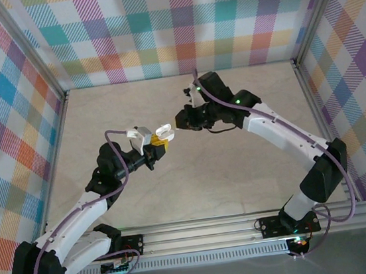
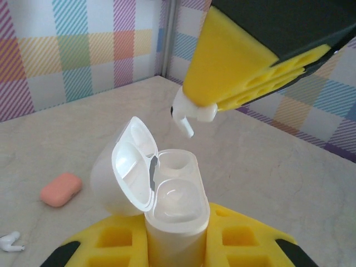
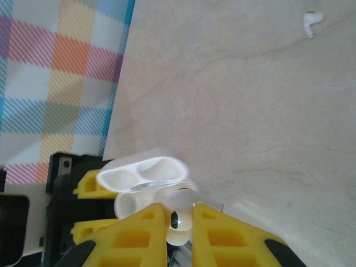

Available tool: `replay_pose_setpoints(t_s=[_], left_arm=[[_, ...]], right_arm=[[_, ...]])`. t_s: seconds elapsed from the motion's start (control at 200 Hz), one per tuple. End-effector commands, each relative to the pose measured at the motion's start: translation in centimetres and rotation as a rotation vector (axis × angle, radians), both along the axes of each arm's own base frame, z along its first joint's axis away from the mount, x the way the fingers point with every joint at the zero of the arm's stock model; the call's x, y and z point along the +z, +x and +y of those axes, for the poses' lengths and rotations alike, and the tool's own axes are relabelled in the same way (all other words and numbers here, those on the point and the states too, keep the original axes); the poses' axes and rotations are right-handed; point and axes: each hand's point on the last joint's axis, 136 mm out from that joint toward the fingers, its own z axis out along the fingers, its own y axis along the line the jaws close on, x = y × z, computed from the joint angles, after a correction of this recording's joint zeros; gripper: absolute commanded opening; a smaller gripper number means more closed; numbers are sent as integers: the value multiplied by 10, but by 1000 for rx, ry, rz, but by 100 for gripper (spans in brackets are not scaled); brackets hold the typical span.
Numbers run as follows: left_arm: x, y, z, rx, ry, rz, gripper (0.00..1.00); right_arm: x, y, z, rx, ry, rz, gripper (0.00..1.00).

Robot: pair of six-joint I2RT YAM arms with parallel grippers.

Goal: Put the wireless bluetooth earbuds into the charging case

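Observation:
My left gripper [image 2: 175,236] is shut on a white charging case [image 2: 177,194], held upright with its lid [image 2: 130,167] swung open to the left and both sockets empty. Just above the far socket hangs a white earbud [image 2: 186,115], stem down, pinched in my right gripper [image 3: 179,222]. From the right wrist, that earbud [image 3: 181,218] sits between the yellow fingers with the open case [image 3: 146,179] right behind it. From above, the left gripper [image 1: 157,145] and right gripper [image 1: 169,129] meet at mid-table. A second white earbud [image 2: 11,241] lies loose on the table, seen again as the earbud [image 3: 311,22] far off.
A closed salmon-pink case [image 2: 61,189] rests on the beige table [image 1: 240,170] left of the held case. Checkered walls [image 1: 176,24] close in the back and both sides. Aluminium rails [image 1: 247,226] carry the arm bases at the near edge.

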Motion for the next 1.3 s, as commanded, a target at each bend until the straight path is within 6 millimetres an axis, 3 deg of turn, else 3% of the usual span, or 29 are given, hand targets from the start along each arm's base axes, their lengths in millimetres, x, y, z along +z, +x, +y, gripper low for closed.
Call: replay_pose_setpoints(t_s=[0.0, 0.145, 0.35, 0.56, 0.705, 0.915, 1.005, 1.085, 1.295], left_arm=[[8, 5, 10, 71, 3, -28, 0], [-1, 7, 20, 129, 38, -4, 0], [-11, 7, 27, 167, 70, 26, 0], [-17, 6, 26, 157, 84, 51, 0], [-19, 4, 25, 147, 87, 60, 0], [-25, 2, 25, 144, 84, 71, 0], [-24, 2, 25, 140, 84, 70, 0], [-25, 2, 25, 140, 88, 69, 0], [-25, 4, 23, 136, 89, 68, 0]], right_arm=[[19, 17, -15, -95, 98, 5, 15], [-6, 36, -59, -206, -20, 32, 15], [-102, 47, -115, -327, -233, 173, 15], [-188, 46, -129, -351, -332, 334, 14], [-224, 46, -128, -314, -392, 434, 17], [-249, 51, -127, -302, -420, 492, 22], [-251, 51, -125, -299, -401, 514, 29], [-244, 53, -123, -304, -378, 503, 41], [-209, 60, -125, -325, -273, 435, 47]])
